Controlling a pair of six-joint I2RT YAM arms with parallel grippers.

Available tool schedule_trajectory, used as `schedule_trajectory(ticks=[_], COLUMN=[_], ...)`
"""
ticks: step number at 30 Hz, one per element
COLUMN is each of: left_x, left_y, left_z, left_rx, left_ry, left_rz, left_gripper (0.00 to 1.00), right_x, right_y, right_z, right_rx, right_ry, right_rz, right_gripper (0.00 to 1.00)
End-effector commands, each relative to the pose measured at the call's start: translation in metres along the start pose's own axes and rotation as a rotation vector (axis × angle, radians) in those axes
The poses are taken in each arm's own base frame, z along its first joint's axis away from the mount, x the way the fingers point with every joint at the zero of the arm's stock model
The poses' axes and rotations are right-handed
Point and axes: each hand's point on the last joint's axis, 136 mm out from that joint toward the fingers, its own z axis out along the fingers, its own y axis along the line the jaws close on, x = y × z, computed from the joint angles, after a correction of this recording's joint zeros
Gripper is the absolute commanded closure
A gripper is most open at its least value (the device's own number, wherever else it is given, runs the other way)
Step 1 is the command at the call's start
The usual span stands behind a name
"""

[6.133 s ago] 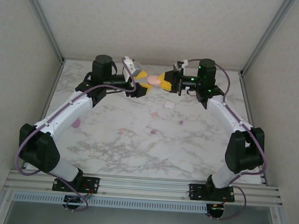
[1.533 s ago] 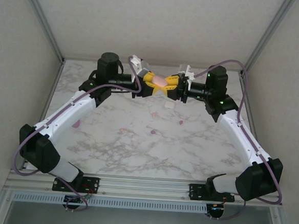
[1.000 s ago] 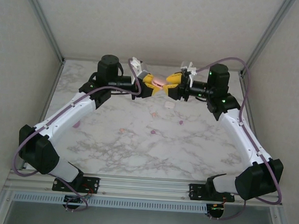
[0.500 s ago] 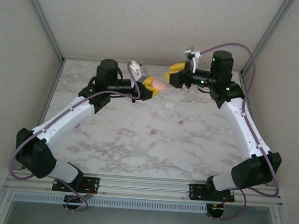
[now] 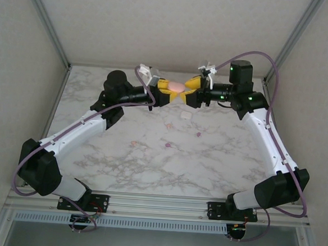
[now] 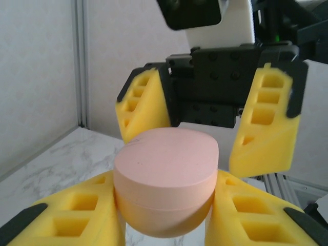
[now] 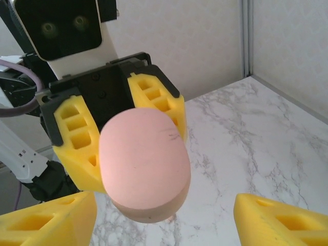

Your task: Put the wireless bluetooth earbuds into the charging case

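We have the left gripper [image 5: 167, 90] clamped on the pink charging case [image 6: 165, 174], a matte, smooth pebble oval with a thin waist seam and its flat lid up, held in the air. In the top view its long axis runs toward the right gripper [image 5: 192, 91], whose yellow cut-out fingers [image 7: 46, 220] stand spread, clear of it. The earbuds [image 5: 168, 145] are tiny specks on the marble table [image 5: 223, 166]; we can't read their heading.

Earbuds [image 5: 167, 144]: specks, too small to ID.
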Motion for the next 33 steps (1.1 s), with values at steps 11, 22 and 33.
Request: schedule_trajectory(ticks=[11, 22, 33], left_x=[-0.015, -0.016, -0.009], left_y=[-0.026, -0.027, -0.012], left_z=[0.003, 0.002, -0.001], left_rx=[0.091, 0.071, -0.022], left_ry=[-0.020, -0.025, -0.031], left_rz=[0.046, 0.060, 0.055], left_gripper=[0.72, 0.73, 0.72], right_x=[-0.027, -0.036, -0.059], right_y=[-0.013, -0.027, -0.017], right_z=[-0.008, -0.006, -0.026], right_rx=[0.039, 0.018, 0.138], right_ry=[-0.048, -0.043, -0.095], right_rz=[0.047, 0.172, 0.146], right_gripper=[0.33, 0.34, 0.26])
